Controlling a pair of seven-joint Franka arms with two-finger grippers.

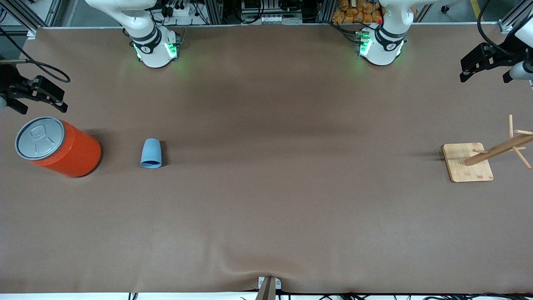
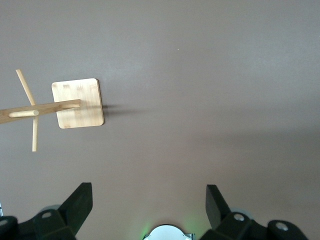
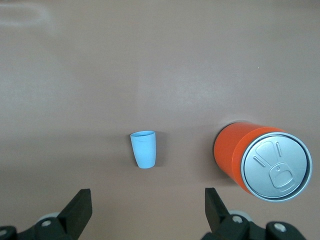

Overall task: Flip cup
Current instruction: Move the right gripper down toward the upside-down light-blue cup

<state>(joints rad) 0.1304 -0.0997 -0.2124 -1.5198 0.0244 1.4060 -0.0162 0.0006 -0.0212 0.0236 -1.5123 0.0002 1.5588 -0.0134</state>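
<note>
The cup [image 1: 151,153] is a small light-blue tapered tumbler. It seems to lie on its side on the brown table, its wider rim end nearer the front camera, beside the orange can [image 1: 62,148]. It also shows in the right wrist view [image 3: 144,149]. My right gripper [image 1: 43,108] hangs open and empty in the air at the right arm's end of the table, over the table next to the can, apart from the cup; its jaws [image 3: 148,202] are spread wide. My left gripper [image 1: 483,78] is open and empty at the left arm's end [image 2: 149,200].
The large orange can with a grey pull-tab lid stands upright [image 3: 265,160]. A wooden peg stand on a square base [image 1: 467,162] stands at the left arm's end and shows in the left wrist view [image 2: 78,102].
</note>
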